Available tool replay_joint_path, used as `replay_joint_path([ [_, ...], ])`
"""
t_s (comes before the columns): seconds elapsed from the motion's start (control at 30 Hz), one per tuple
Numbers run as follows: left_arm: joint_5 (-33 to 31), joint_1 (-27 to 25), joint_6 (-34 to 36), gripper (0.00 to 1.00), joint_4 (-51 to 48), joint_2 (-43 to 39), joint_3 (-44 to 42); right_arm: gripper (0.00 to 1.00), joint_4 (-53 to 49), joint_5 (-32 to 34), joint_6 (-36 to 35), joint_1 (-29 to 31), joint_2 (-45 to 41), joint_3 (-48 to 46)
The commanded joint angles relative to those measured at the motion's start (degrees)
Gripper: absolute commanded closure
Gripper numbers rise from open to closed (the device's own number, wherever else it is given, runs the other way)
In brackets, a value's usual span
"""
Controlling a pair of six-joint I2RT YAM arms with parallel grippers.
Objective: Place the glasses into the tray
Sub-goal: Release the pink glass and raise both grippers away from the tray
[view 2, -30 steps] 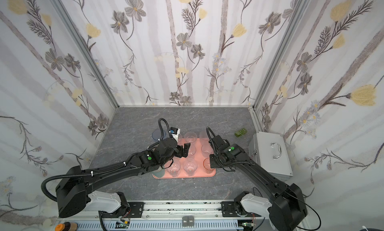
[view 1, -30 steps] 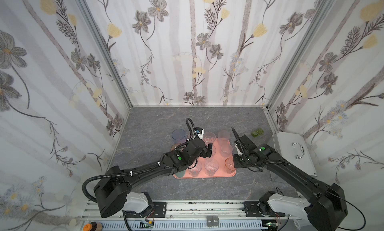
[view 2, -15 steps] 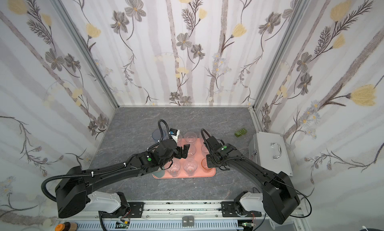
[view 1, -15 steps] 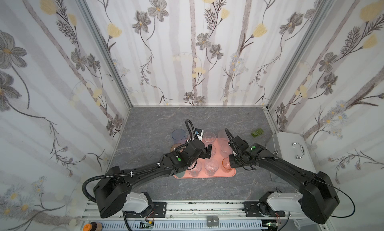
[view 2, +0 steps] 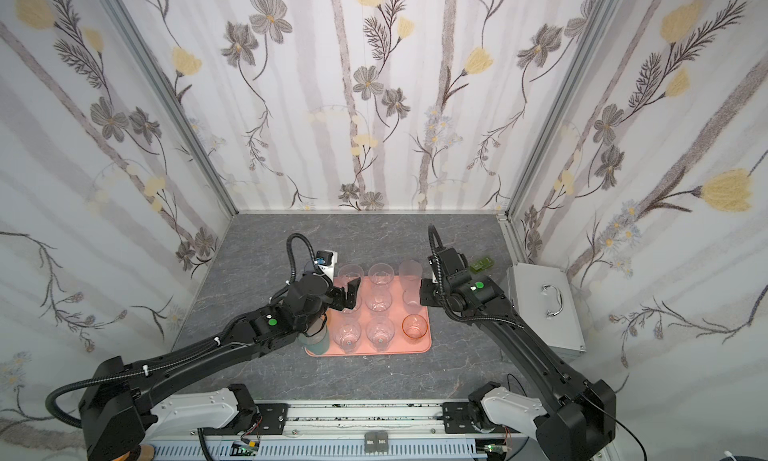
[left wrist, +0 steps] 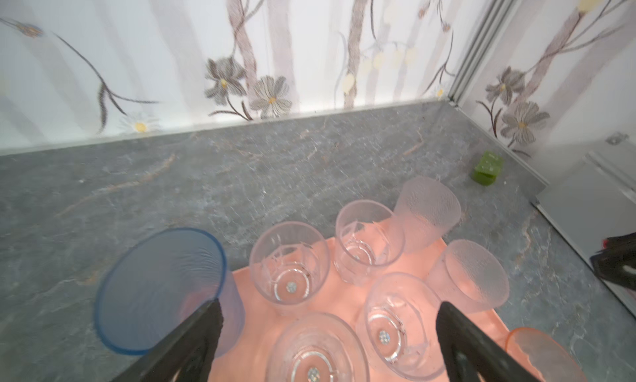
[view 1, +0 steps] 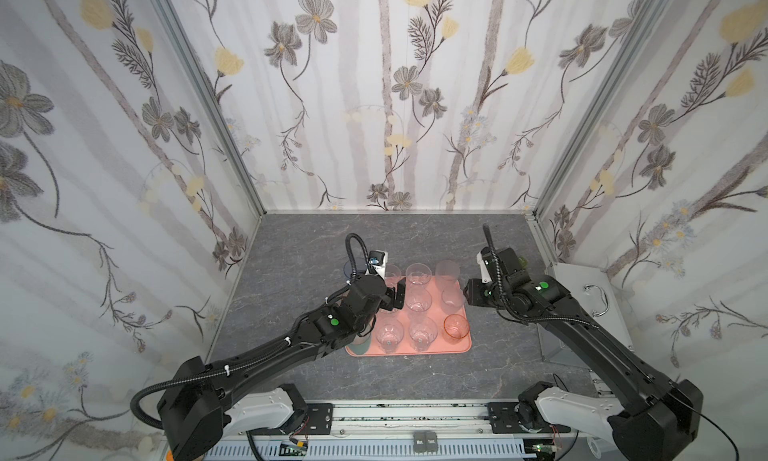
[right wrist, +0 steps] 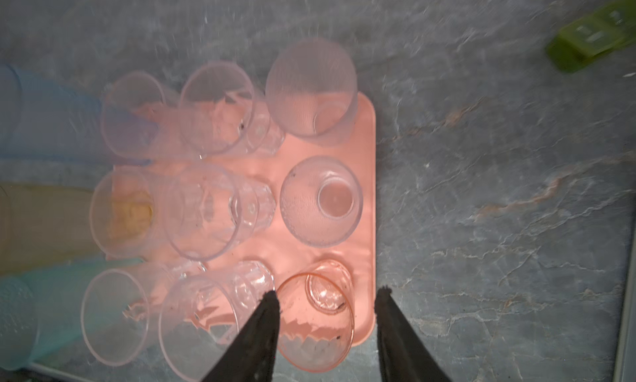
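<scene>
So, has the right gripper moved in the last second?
Yes. The right gripper has shifted right, away from the tray's middle and toward the grey metal box.

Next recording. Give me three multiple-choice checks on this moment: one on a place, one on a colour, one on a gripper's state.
1. Relative to the tray, where is the small green block?
A. inside it
B. under it
C. on the grey table, apart from it

2. What colour is the glass in the tray's near right corner in both top views?
A. blue
B. orange-pink
C. teal

3. How is the left gripper?
A. open, clamping nothing
B. shut on a blue glass
C. shut on the block

C: bare table separates block and tray.
B: its wall is tinted orange-pink.
A: its fingers stand wide apart.
</scene>
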Motion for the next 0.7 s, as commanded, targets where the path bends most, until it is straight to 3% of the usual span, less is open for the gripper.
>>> replay_joint_path([
  [0.0, -0.72, 5.04, 5.37, 0.00, 1.56, -4.76, -1.92, 0.38, 11.51, 12.67, -2.51, -3.43, -3.86, -2.72],
  [0.1, -3.94, 14.25, 4.02, 0.00, 2.14, -9.97, -5.39, 0.27, 29.29, 15.55, -6.52, -8.04, -5.42, -10.66],
  [0.23, -1.94, 30.51, 4.08, 0.00, 12.30, -15.40, -15.09, 0.24, 46.84, 17.04, -10.68, -12.61, -0.31, -18.42],
  [0.33, -3.71, 33.37, 6.93, 0.00, 23.81, -16.54, -22.32, 0.23, 53.87, 16.93, -14.03, -13.94, 3.78, -19.53],
  [0.4, -6.40, 34.47, 5.58, 0.00, 26.34, -15.09, -23.61, 0.22, 57.16, 17.98, -15.58, -14.62, 5.49, -20.14],
  [0.53, -17.27, 34.92, 4.86, 0.00, 32.70, -10.69, -26.17, 0.21, 63.87, 20.52, -17.11, -16.65, 6.86, -23.99],
  [0.67, -18.38, 36.66, 5.08, 0.00, 38.85, -6.75, -28.58, 0.21, 70.55, 20.20, -18.45, -18.11, 7.49, -28.19],
])
